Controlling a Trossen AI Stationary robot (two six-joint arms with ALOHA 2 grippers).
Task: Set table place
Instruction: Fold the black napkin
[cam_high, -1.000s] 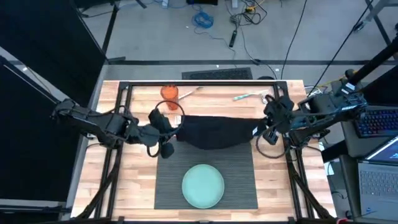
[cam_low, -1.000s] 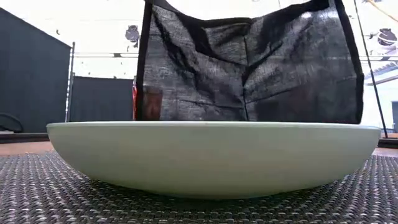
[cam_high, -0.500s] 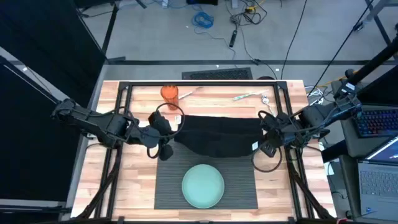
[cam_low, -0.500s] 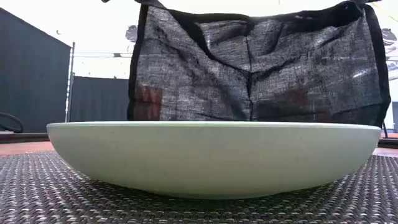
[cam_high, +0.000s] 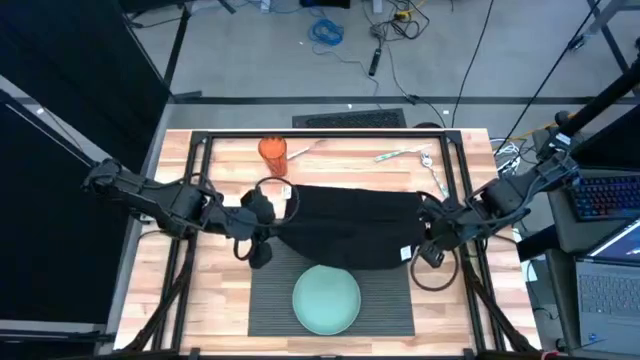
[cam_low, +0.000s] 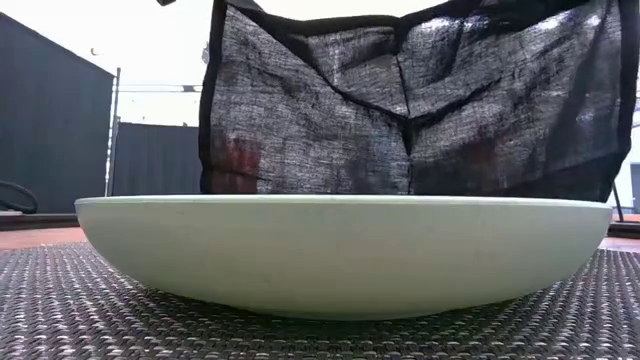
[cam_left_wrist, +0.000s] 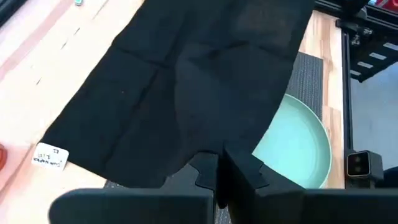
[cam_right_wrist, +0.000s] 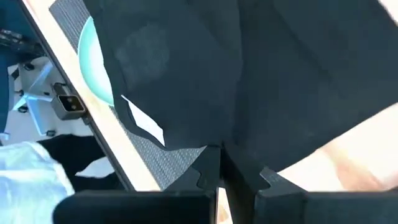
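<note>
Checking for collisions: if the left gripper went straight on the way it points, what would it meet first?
The napkin it already holds. Past that, probably the plate; depth is unclear.

Light is bright and even across the pale wooden plank worktop (cam_high: 210, 290), with only soft shadows. Seen from table height, a blown-out white background behind the black woven cloth napkin (cam_low: 410, 110) backlights it, revealing its weave. The round pale teal plate (cam_low: 340, 250) just before it is sharp. Both wrist views look slightly soft.
</note>
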